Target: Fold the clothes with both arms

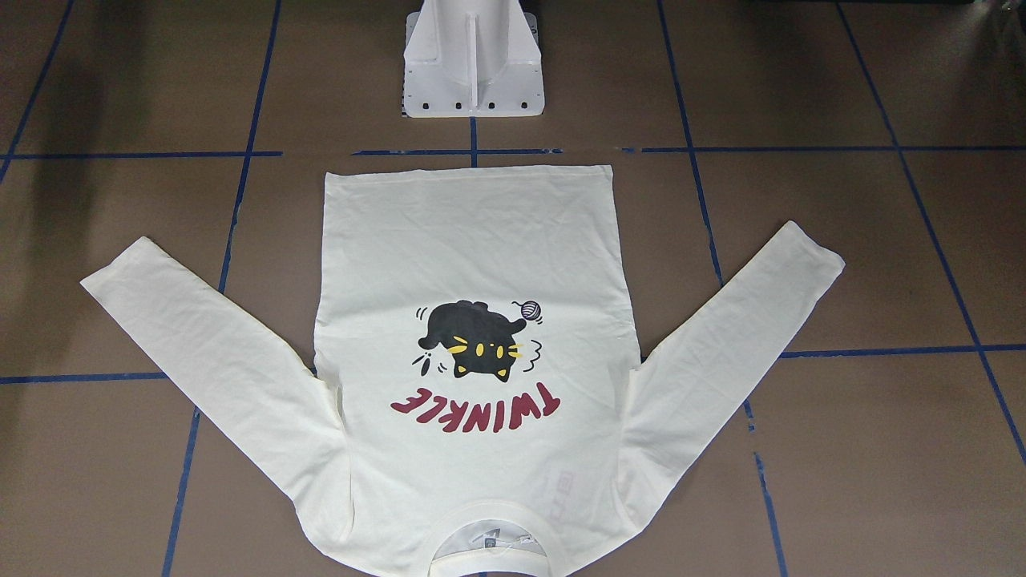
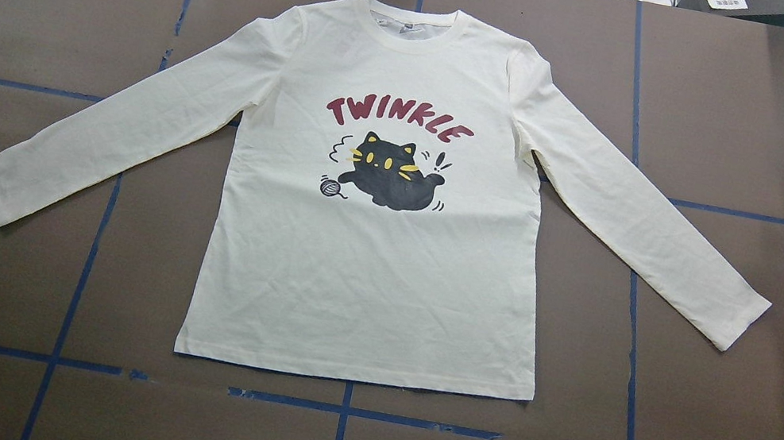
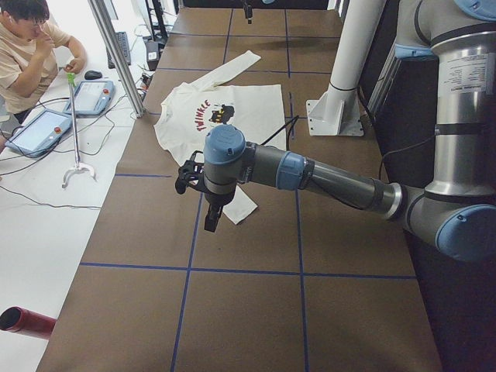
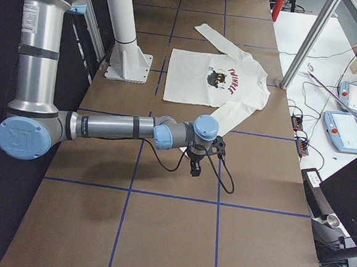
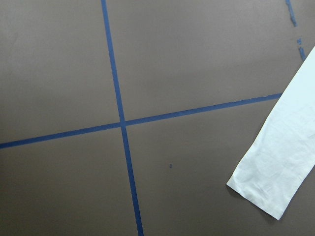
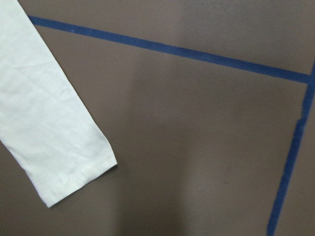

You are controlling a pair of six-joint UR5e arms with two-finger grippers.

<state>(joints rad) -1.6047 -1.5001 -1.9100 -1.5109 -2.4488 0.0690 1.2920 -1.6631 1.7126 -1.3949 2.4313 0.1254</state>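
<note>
The cream-white long-sleeved T-shirt (image 2: 367,272) lies flat and face up in the table's middle, sleeves spread out, with the cat print and "TWINKLE" showing; it also shows in the front view (image 1: 473,240). The left arm's gripper (image 3: 211,218) hangs over the table beyond the left sleeve's cuff (image 5: 275,167). The right arm's gripper (image 4: 195,167) hangs beyond the right sleeve's cuff (image 6: 54,132). Neither gripper touches the shirt. Both show only in the side views, so I cannot tell whether they are open or shut.
The brown table cover (image 2: 732,393) carries a grid of blue tape lines. The white pedestal base (image 1: 473,72) stands just behind the shirt's hem. An operator (image 3: 31,46) sits at a side table with teach pendants (image 3: 43,128).
</note>
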